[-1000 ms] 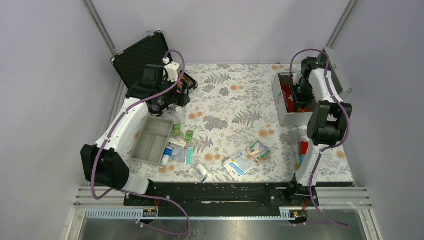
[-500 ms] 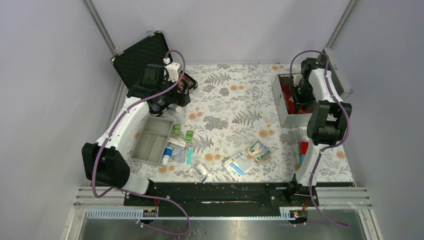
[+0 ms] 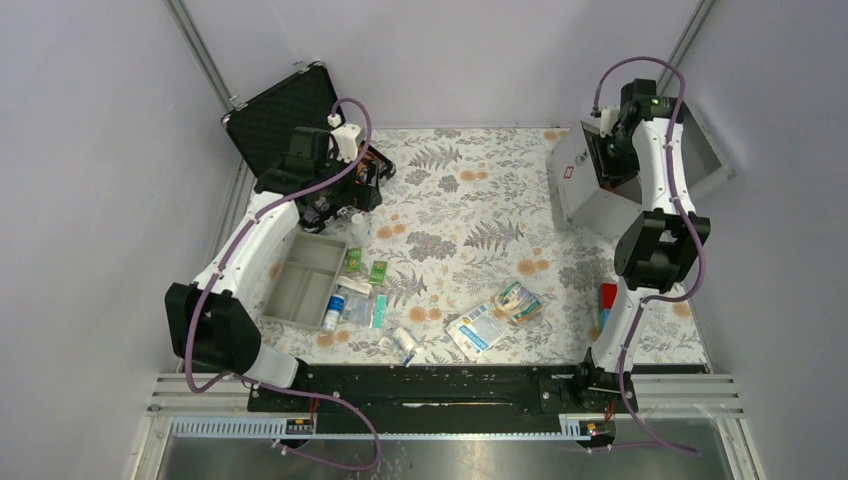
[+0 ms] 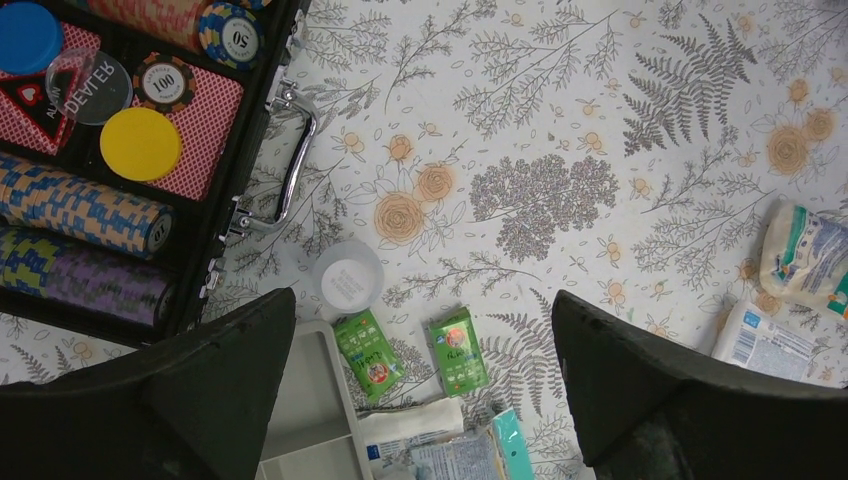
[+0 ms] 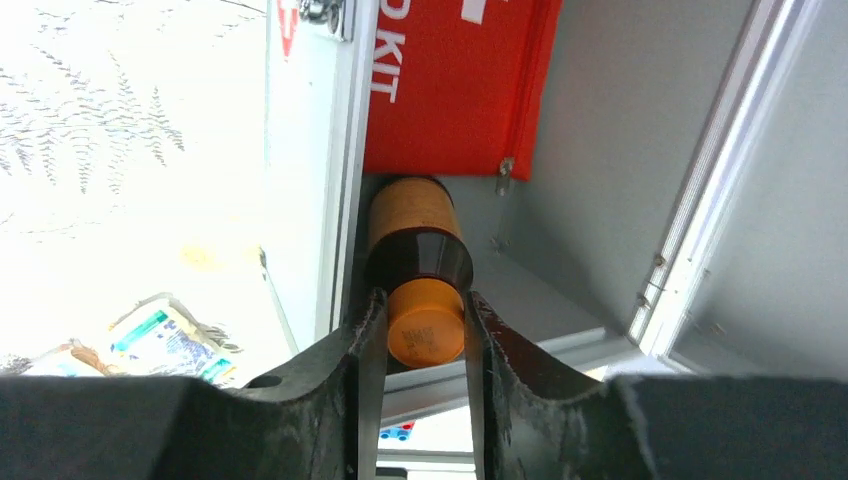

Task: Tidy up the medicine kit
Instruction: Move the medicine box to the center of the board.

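Observation:
The medicine kit (image 3: 590,200), a silver-grey metal box, stands at the back right with its lid (image 3: 708,152) swung open, and it looks tipped. Inside it lies a red first-aid pouch (image 5: 450,90). My right gripper (image 5: 418,345) reaches into the box and is shut on the orange cap of a brown bottle (image 5: 420,250), which lies beside the pouch against the box wall. My left gripper (image 4: 425,400) hangs open above the table at the left, over two green sachets (image 4: 368,352) and a clear cup (image 4: 347,278), and holds nothing.
A black case of coloured chips (image 4: 110,170) lies open at the back left. A grey divided tray (image 3: 300,280) sits in front of it, with small packets and tubes beside it. More packets (image 3: 478,328) lie near the middle front. A red item (image 3: 606,297) lies by the right arm.
My right arm has risen and pulled back with the bottle in its jaws. The metal box has tipped and its lid has swung further out. The left arm has not moved.

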### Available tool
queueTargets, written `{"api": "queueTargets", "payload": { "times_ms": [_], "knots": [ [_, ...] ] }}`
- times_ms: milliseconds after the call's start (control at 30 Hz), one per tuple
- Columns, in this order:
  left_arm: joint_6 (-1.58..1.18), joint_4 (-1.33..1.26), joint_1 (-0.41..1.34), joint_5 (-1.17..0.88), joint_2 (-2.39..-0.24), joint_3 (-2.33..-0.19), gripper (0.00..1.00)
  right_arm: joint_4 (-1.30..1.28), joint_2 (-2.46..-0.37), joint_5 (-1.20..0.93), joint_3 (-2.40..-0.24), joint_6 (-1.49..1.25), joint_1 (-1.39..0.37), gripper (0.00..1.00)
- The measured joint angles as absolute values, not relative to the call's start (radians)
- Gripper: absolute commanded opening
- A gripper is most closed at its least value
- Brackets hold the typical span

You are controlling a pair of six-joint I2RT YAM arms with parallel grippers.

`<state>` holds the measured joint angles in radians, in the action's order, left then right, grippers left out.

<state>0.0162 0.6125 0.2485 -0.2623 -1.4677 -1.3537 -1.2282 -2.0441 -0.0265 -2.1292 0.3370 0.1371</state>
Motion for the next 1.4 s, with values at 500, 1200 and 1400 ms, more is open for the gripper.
{"api": "queueTargets", "payload": {
  "times_ms": [500,1200,1400],
  "knots": [
    [0.014,0.612,0.249,-0.265,-1.476,-1.369,0.99,-1.197,-2.074,-0.079,-2.027,0.352,0.155,0.00],
    [0.007,0.607,0.249,-0.273,-1.476,-1.362,0.99,-1.072,-1.852,-0.182,-1.595,0.379,-0.336,0.00],
    [0.007,0.604,0.249,-0.273,-1.476,-1.349,0.99,-1.068,-1.763,-0.201,-1.510,0.511,-0.378,0.00]
  ]
}}
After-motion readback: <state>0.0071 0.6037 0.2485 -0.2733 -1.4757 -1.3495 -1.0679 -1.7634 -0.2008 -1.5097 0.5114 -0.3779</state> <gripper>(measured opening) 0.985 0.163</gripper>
